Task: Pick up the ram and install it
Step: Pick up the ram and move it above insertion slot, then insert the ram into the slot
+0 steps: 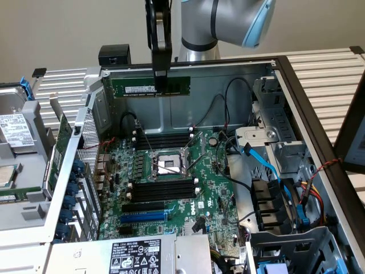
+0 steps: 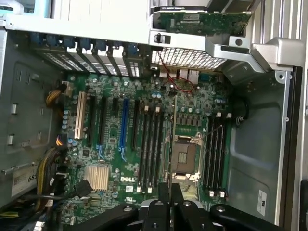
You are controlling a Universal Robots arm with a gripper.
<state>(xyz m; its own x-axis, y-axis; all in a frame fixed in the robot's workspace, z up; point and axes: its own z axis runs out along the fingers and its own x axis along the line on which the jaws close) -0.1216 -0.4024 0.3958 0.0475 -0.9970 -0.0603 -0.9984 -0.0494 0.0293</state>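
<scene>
The ram (image 1: 137,87) is a thin green stick with a pale label, hanging level in the air above the open computer case, near its back wall. My gripper (image 1: 161,81) is shut on it, the dark fingers pinching it right of its middle. In the wrist view the ram (image 2: 172,144) shows edge-on as a thin line running out from my gripper (image 2: 171,191) over the motherboard (image 2: 110,163). It lines up beside the CPU socket (image 2: 185,159). Black memory slots (image 1: 162,138) with white end clips lie well below the stick.
More black slots (image 1: 162,190) and a blue slot (image 1: 142,217) lie on the board on the near side of the CPU socket (image 1: 168,165). Black and blue cables (image 1: 268,171) and a drive cage fill the case at the exterior view's right. A card bracket wall (image 1: 85,154) stands at its left.
</scene>
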